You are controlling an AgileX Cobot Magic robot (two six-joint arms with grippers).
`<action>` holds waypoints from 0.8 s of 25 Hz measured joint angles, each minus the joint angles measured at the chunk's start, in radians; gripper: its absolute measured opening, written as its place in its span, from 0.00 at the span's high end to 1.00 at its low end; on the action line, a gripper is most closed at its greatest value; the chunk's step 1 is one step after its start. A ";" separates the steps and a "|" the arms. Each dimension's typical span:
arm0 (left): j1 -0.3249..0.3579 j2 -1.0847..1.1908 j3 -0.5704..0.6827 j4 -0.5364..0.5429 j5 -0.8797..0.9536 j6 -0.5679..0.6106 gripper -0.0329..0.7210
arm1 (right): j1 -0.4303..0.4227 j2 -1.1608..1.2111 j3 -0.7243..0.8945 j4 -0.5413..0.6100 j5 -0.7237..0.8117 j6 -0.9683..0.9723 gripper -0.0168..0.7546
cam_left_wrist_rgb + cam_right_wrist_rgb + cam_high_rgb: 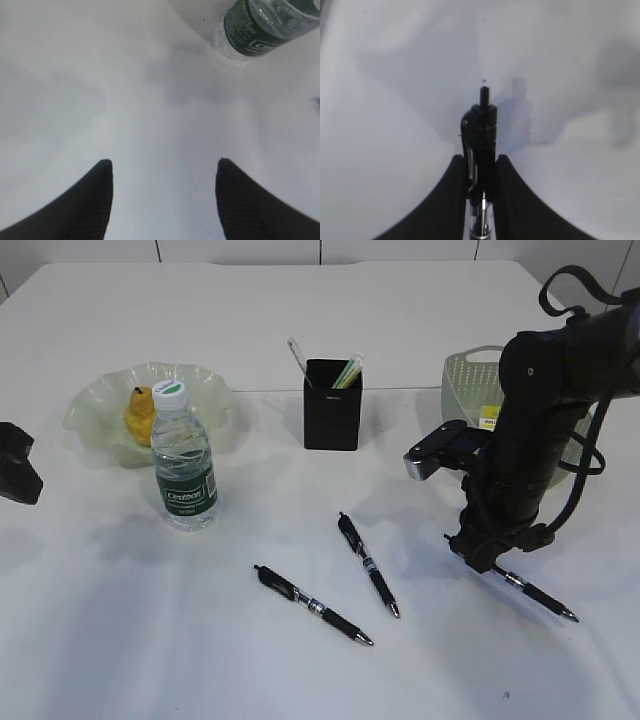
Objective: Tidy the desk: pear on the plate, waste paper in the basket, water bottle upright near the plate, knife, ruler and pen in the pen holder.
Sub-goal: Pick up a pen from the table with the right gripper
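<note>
We see a plain white counter [120, 640] with a matte finish, soft shadows lying under the arms and things; behind it runs a pale wall with dark seams.

At about ten o'clock on the counter stands a wavy pale green plate [100, 405] with the yellow pear [139, 414] in it. Just in front of the plate, at its five o'clock, the water bottle [183, 465] stands upright, green label facing us. Near the middle, toward twelve o'clock, the black pen holder [332, 405] holds a few slim items that we cannot tell apart. At two o'clock sits the light green basket [468, 375], partly hidden by the right arm.

Two black pens lie flat near the center: one [312, 604] at six o'clock, another [368, 565] just to its right, apart from each other.

The right hand [487, 558], at four o'clock, is pinched narrowly on a third pen [481, 132]; the wrist view shows its black clicker end sticking out between the fingers [455, 200], and the tip end slants down to the counter.

The left hand [162, 170] is at the nine o'clock edge, fingers spread wide over bare counter, holding nothing, the bottle's base at its one o'clock.
</note>
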 joint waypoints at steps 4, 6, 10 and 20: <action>0.000 0.000 0.000 0.000 0.000 0.000 0.35 | 0.000 0.000 0.000 0.001 0.000 0.000 0.87; 0.000 0.000 0.000 0.000 0.000 0.000 0.35 | 0.000 0.000 0.000 0.002 0.002 0.000 0.87; 0.000 0.000 0.000 0.000 0.000 0.000 0.35 | 0.000 0.000 0.000 0.002 0.002 0.000 0.87; 0.000 0.000 0.000 0.000 0.000 0.000 0.35 | 0.000 -0.002 0.000 0.024 0.002 0.000 0.87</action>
